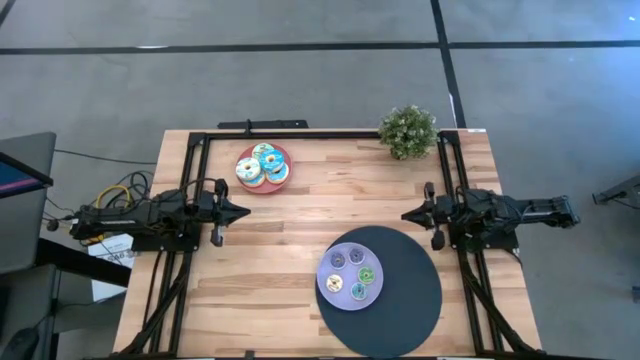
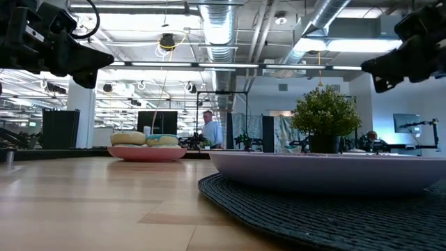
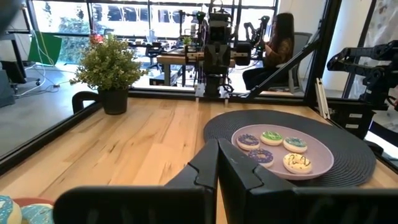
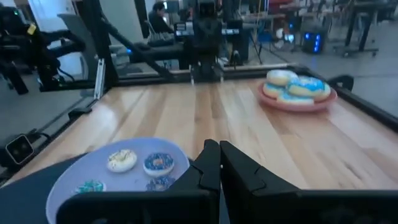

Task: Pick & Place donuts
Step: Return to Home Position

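Larger donuts [image 1: 263,166], iced light blue and cream-white, lie stacked on a pink plate [image 1: 283,181] near the table's far edge; they also show in the low view as donuts [image 2: 148,139] and in the right wrist view [image 4: 294,86]. Several tiny donuts [image 1: 355,272] lie on a lavender plate [image 1: 331,298] on a dark round mat; the left wrist view shows them as tiny donuts [image 3: 273,148]. My left gripper [image 1: 244,211] hovers shut at the table's left side. My right gripper [image 1: 405,214] hovers shut at the right side. Neither touches anything.
A dark round woven mat [image 1: 410,300] lies near the table's near right part. A small potted plant [image 1: 408,131] stands at the far right corner. Black rails frame the table. Bare wood lies between the two grippers. People show in the room beyond.
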Tool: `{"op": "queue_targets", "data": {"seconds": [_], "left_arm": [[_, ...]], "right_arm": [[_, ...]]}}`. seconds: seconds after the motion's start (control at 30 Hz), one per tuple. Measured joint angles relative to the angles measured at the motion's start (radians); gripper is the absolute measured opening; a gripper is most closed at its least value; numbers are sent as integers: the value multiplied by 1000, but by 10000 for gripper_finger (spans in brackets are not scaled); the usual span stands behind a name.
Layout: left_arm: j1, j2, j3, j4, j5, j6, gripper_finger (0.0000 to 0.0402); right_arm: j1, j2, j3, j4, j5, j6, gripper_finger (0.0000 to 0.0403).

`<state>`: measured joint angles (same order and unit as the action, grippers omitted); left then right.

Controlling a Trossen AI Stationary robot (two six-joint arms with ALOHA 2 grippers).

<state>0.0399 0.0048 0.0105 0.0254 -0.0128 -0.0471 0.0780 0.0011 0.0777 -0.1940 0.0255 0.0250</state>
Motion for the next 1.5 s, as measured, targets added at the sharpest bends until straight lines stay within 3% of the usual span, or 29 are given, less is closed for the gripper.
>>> {"op": "queue_targets", "data": {"seconds": [0.3, 1.5], "left_arm": [[0, 0, 0, 0, 1, 0, 0], [0, 0, 0, 0, 2, 3, 0]], "right_arm": [[7, 1, -70, 238, -22, -18, 0], [12, 18, -71, 204, -26, 1, 0]]}}
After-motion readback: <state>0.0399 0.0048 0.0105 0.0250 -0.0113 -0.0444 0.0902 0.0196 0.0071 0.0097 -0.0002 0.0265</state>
